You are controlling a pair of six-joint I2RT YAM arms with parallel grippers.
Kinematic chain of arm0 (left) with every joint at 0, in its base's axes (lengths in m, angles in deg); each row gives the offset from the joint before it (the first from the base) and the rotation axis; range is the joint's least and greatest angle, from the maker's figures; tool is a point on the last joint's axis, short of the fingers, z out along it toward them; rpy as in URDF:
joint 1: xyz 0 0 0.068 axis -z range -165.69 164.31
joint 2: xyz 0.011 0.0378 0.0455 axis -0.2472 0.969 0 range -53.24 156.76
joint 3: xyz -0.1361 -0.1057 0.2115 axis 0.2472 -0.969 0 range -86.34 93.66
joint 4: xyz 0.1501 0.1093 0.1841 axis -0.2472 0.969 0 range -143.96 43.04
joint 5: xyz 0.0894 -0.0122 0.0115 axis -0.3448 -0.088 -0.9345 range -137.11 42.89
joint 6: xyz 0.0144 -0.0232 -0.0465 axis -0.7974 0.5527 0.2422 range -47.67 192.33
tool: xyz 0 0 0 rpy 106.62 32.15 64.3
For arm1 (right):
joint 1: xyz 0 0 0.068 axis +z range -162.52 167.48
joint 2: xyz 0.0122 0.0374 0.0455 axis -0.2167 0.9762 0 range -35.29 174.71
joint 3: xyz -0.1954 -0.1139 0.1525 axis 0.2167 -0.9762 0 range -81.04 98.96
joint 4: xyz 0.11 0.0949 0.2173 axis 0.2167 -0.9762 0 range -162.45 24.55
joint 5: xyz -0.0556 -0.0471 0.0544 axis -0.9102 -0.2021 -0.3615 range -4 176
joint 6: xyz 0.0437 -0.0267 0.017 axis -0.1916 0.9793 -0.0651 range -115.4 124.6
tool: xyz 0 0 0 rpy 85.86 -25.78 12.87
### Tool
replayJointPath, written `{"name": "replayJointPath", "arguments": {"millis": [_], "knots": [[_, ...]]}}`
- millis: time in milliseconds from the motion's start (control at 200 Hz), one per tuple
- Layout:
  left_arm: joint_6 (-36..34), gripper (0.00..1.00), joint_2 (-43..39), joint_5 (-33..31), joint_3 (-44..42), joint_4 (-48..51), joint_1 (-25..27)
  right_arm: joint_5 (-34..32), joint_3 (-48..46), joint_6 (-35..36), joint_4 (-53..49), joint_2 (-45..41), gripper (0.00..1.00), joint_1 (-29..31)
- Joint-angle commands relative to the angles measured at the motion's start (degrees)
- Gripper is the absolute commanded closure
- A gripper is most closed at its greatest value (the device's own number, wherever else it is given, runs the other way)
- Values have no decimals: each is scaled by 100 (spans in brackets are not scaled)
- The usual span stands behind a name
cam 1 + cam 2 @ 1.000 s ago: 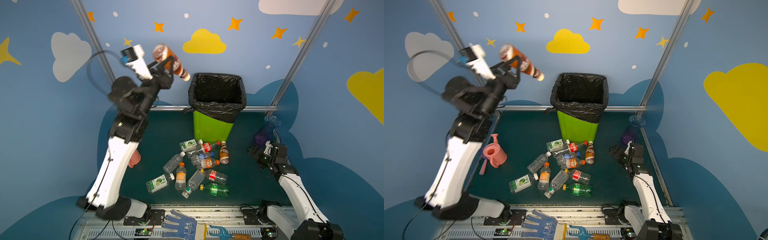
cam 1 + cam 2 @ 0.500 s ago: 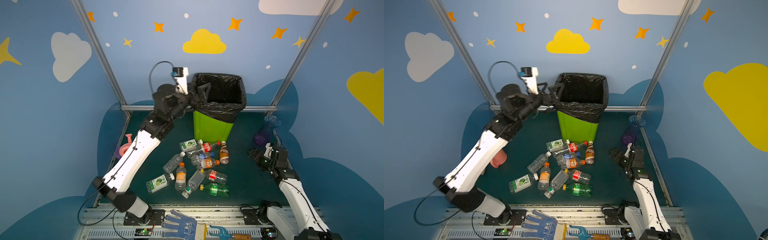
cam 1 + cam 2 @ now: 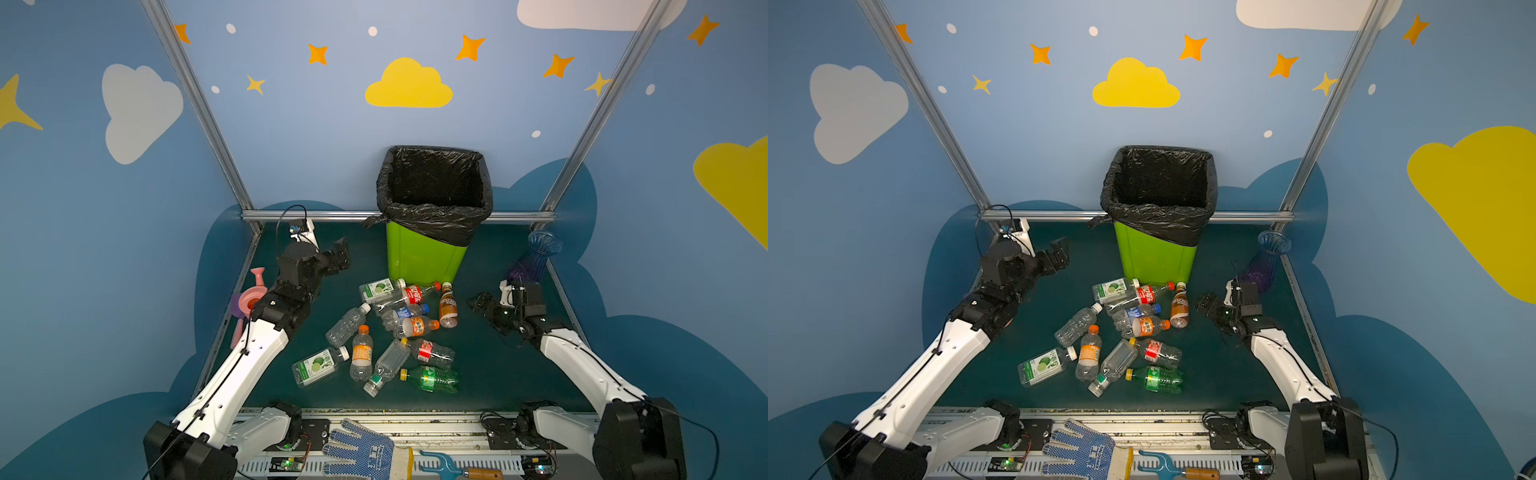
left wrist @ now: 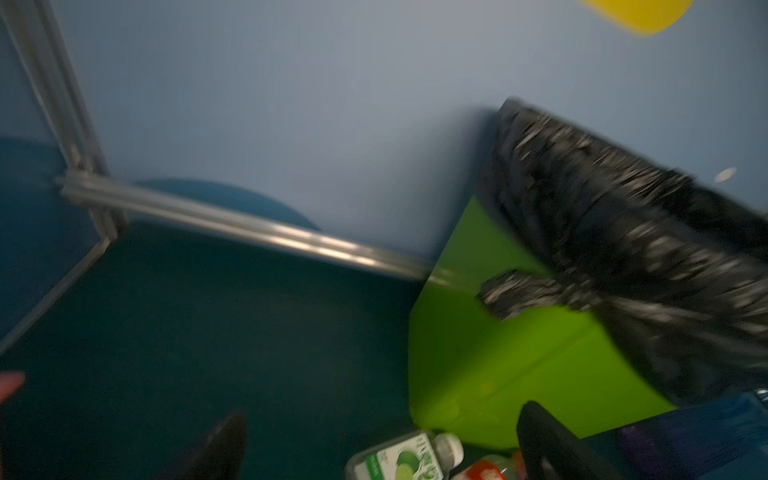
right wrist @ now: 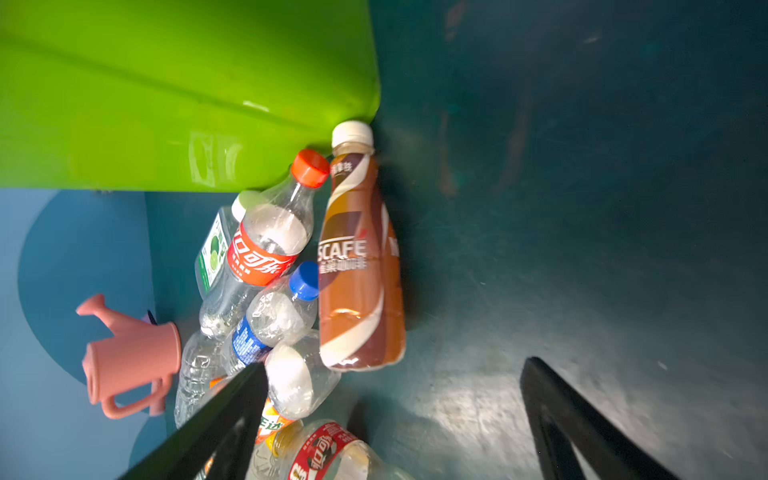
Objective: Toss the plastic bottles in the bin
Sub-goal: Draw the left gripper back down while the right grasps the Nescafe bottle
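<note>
While a heap of plastic bottles [image 3: 390, 332] lies on the dark green mat [image 3: 490, 374] at the foot of the bin [image 3: 419, 259], both arms flank it empty-handed. The left pincer [image 3: 341, 257], jaws spread wide and holding nothing, hovers above the mat to the left of the bin, apart from the heap. The nearest bottle, one with a lime label [image 3: 379, 289], lies below and to its right in both top views. The right pincer [image 3: 478, 302], also wide open and empty, sits low over the mat just right of the heap. Its wrist view shows a brown coffee bottle [image 5: 361, 266] lying ahead of the open fingers [image 5: 232, 415], nearer one of them. The bottle's white cap is at the bin's bottom corner, and a red-label bottle [image 5: 266, 253] and a blue-capped one [image 5: 278, 316] lie against its side. The bin, lined with a black bag, stands at the back wall. A pink watering can [image 3: 249, 297] sits beside the left arm, a purple vase [image 3: 534, 259] just beyond the right pincer.
</note>
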Motion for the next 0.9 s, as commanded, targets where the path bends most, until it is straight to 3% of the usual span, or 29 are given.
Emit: {"name": "replayJointPath", "arguments": {"millis": [0,295,896], "knots": [[455,0,-361,-3,-247,390,-204,-134,454,49,-67,435,7,234],[877,0,-479,114,-835,344,-429,-218,1423,429,-798,1725,13,751],[1038,0,-140,316,-969,326,-471,-342,2058,423,-920,3001,24,930]]}}
